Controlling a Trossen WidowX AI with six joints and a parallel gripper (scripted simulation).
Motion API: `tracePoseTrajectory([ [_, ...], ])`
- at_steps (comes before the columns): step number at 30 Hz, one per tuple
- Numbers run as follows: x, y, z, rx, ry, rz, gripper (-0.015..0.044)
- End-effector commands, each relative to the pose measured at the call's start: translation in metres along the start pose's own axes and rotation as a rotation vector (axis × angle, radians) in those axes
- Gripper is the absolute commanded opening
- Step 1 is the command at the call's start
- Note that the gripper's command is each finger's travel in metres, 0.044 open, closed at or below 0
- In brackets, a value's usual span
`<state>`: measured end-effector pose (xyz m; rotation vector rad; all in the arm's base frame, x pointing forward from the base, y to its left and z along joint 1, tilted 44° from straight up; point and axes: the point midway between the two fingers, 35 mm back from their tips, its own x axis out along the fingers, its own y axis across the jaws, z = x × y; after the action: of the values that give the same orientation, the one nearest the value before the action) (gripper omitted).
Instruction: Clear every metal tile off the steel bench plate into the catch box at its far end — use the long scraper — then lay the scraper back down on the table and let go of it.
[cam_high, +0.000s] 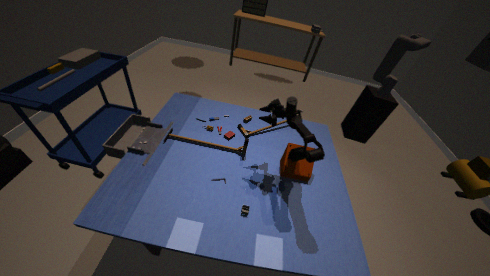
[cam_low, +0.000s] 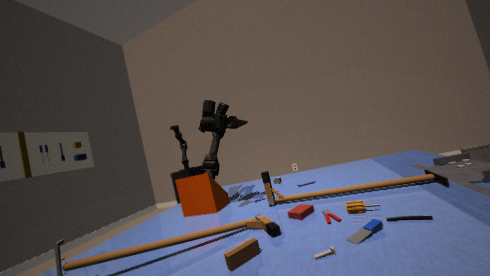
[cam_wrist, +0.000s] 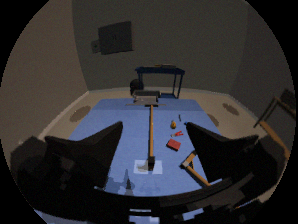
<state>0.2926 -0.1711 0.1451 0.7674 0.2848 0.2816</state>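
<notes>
My gripper (cam_high: 264, 114) (cam_low: 244, 122) (cam_wrist: 155, 125) is open and empty, raised high above the table. The long scraper (cam_high: 205, 143) (cam_low: 350, 189) (cam_wrist: 151, 132) lies on the table, its blade at the near edge of the steel bench plate (cam_high: 157, 134) (cam_low: 470, 173) and its dark upright grip at the end nearer the arm. Small pale metal tiles (cam_high: 143, 142) (cam_low: 462, 163) show toward the plate's far side; whether each lies on the plate or in the box is too small to tell. The catch box (cam_high: 117, 150) (cam_wrist: 146, 93) adjoins the plate's far end.
A shorter wooden-handled tool (cam_high: 267, 128) (cam_low: 165, 243) (cam_wrist: 196, 175) lies to one side. A red block (cam_high: 229, 135) (cam_low: 301, 211) (cam_wrist: 174, 144), pliers (cam_low: 331, 216), a blue-handled brush or scraper (cam_low: 367, 231) and a wooden block (cam_low: 242, 254) lie near. An orange base block (cam_high: 296, 165) supports the arm.
</notes>
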Motion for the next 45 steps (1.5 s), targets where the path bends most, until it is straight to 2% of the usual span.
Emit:
tracePoseTrajectory([
  [1, 0.015, -0.004, -0.016, 0.014, 0.046, -0.006, 0.0440],
  [24, 0.076, -0.011, -0.122, 0.037, 0.360, -0.036, 0.0440],
  [40, 0.092, -0.005, -0.207, 0.000, 0.629, -0.054, 0.0440],
  [45, 0.092, -0.005, -0.210, -0.003, 0.641, -0.054, 0.0440],
])
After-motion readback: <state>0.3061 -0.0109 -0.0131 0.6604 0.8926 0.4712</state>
